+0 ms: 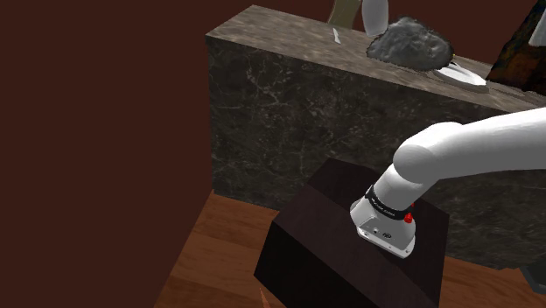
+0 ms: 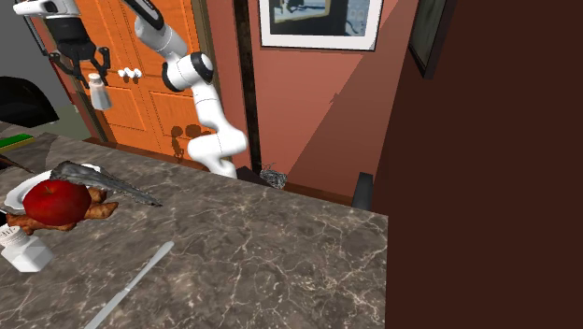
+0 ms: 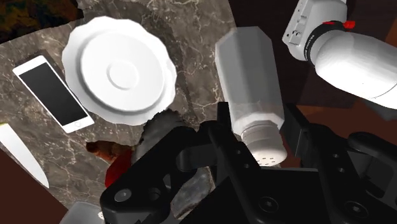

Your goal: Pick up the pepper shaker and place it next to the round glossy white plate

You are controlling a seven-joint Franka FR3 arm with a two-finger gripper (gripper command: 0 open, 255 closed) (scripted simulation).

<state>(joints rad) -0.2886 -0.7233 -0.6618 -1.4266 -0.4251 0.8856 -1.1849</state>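
A pale, faceted pepper shaker point(image 3: 249, 79) is clasped at its neck between my black gripper's point(image 3: 261, 130) fingers, its holed cap toward the hand. In the second exterior view the gripper point(image 2: 86, 67) holds the shaker point(image 2: 98, 92) high in the air above the marble counter's far end. The round white plate point(image 3: 119, 73) lies on the counter below, a little to one side of the hanging shaker. Its rim point(image 2: 13, 198) shows at the second exterior view's left, and it point(image 1: 464, 76) also lies at the counter's far right in the shoulder view.
A red apple point(image 2: 56, 202), a ginger root point(image 2: 93, 213) and a grey lump point(image 1: 411, 44) lie beside the plate. A white phone point(image 3: 52, 92) and a knife point(image 2: 131, 285) lie on the marble counter point(image 2: 280, 252). A second white shaker point(image 2: 23, 249) stands by the apple.
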